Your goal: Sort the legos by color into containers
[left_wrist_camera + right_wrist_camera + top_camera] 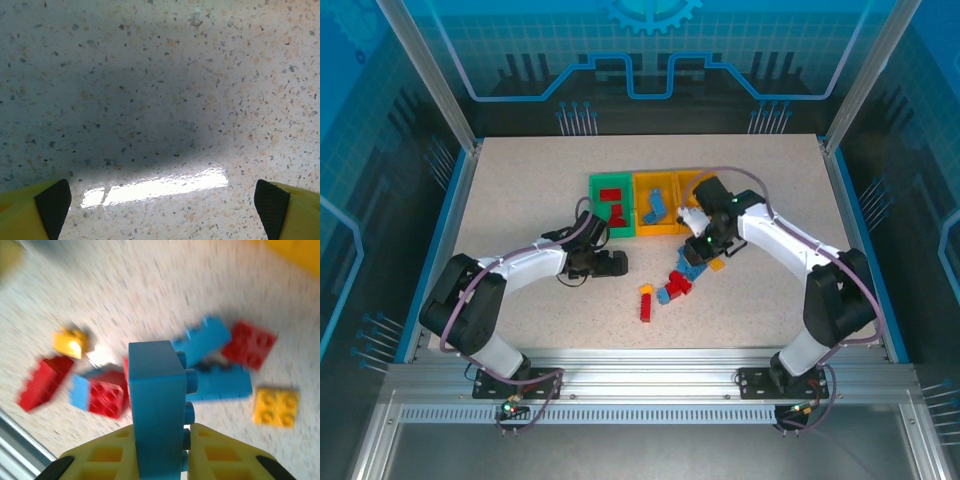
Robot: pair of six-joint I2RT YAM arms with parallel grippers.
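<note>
My right gripper point(160, 452) is shut on a long blue lego point(155, 390), held on end above the loose pile. Under it lie red legos point(104, 395), blue legos point(220, 382) and orange-yellow legos point(276, 406). From above, the right gripper point(699, 252) hovers over the pile point(678, 284), just in front of the containers. The green bin point(596, 205) holds red bricks, and the middle orange-yellow bin point(642, 215) holds blue bricks. The right arm partly hides the third bin point(686, 183). My left gripper point(616, 263) stands open, low over bare table, with its pads point(52, 205) far apart.
A red brick point(645, 307) and an orange one point(646, 289) lie apart at the pile's left edge. A blue rim and metal posts bound the speckled table point(520, 200). Bare surface lies to the left and right of the bins.
</note>
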